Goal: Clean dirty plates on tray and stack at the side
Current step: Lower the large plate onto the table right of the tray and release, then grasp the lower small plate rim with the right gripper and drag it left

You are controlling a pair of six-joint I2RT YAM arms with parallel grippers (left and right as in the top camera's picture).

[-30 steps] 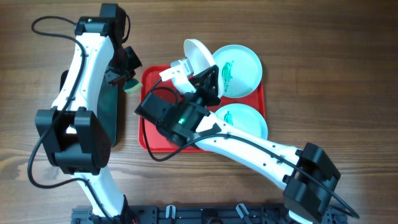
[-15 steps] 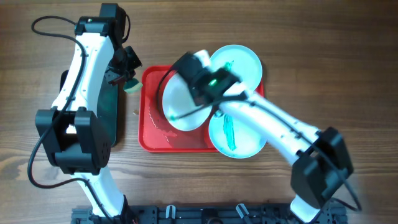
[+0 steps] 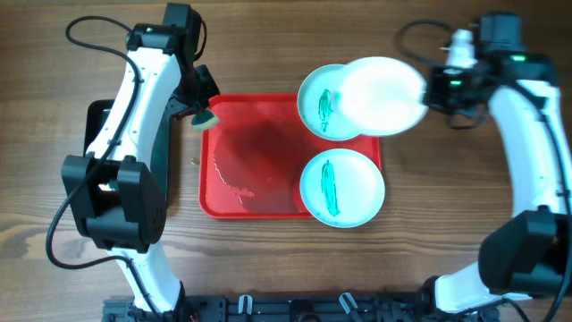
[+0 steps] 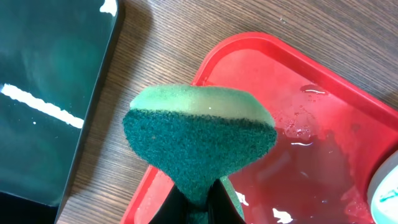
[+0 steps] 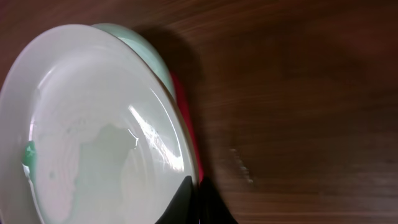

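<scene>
The right gripper (image 3: 433,89) pinches the white plate (image 3: 384,94) by its rim at the upper right of the overhead view. The plate sits over the tray's (image 3: 255,179) top-right corner and overlaps 1 streaked blue plate (image 3: 320,105). The other blue plate (image 3: 341,186) lies lower right. The left gripper (image 4: 199,202) clamps a sponge (image 4: 199,137) at the tray's upper-left corner. The white plate looks stiff, light, probably wet-slick and breakable, so a firm, level rim pinch suits it.
</scene>
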